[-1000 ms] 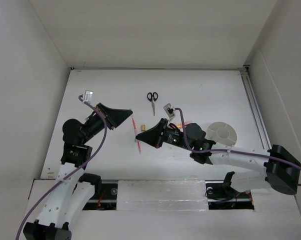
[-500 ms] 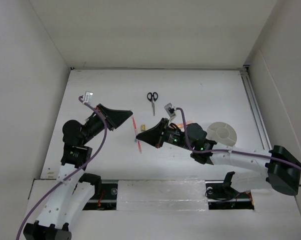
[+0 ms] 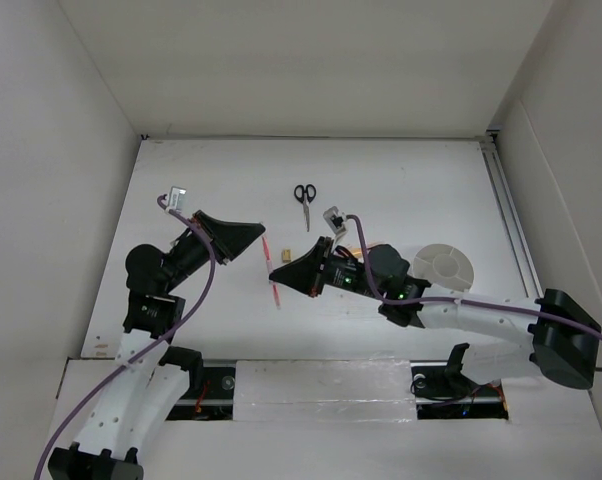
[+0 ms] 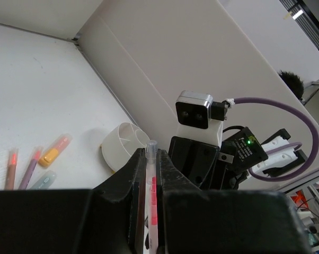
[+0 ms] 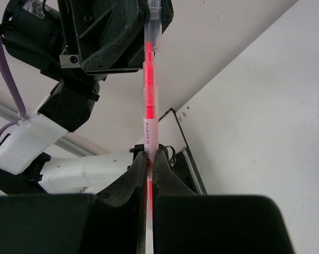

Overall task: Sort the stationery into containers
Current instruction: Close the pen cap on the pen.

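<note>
Okay, red pen is held at its far end and near its middle between the two arms, over the table left of centre. It runs near to far, its far end at the left gripper and its near end past the right gripper. From above both claws look pinched onto it, but the fingers are too small there to be sure.

The wrist views settle it. In the left wrist view, the left gripper has its fingers tight on either side of the pen, with the clear tip poking out above them. In the right wrist view, the right gripper is clamped on the pen's barrel. The shaft rises straight up to the black body of the left claw.

Only the left wrist view shows the far pile clearly: two thin pens, an orange marker and a pale green marker lying side by side on the table. The white cup is near them, dividers visible inside. From above that pile is mostly hidden behind the right arm — only the cup shows whole, right of centre.

Only the top view shows the scissors, lying shut toward the far side, and the yellow block just beside the pen.

White table with plain white walls on three sides — a metal rail along the right edge.
</note>
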{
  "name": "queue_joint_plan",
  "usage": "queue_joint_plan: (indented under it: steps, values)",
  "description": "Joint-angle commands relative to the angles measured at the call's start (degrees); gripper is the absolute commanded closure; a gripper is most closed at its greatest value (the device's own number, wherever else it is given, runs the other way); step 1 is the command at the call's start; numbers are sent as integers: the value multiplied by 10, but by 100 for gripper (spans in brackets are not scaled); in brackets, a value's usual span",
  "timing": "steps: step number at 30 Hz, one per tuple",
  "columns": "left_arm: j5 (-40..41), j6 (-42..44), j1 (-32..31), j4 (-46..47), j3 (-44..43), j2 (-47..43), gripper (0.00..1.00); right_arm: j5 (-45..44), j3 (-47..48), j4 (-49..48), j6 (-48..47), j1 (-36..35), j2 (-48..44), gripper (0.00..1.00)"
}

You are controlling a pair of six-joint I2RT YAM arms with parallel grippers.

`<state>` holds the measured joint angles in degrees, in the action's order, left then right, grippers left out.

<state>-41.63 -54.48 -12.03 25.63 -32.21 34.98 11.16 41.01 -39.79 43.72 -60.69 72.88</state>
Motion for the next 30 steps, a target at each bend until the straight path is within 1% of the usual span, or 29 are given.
queue_joint_plan:
  steps: [1,6,14,20,28,30]
  values:
    - [-29,13,-3,39,16,-9,100,0,37,-35,-8,5,6,100]
    - [-29,27,-3,39,22,-14,100,0,42,-40,-3,5,6,100]
    - [-35,32,-3,52,34,-19,100,-26,37,-40,8,10,-5,100]
    - [-40,55,-3,58,39,-19,100,-21,37,-40,14,10,-10,100]
    - [-45,49,-3,69,39,-25,100,-52,43,12,14,15,-10,100]
    - [-50,49,-3,69,39,-25,100,-57,43,12,14,15,-10,100]
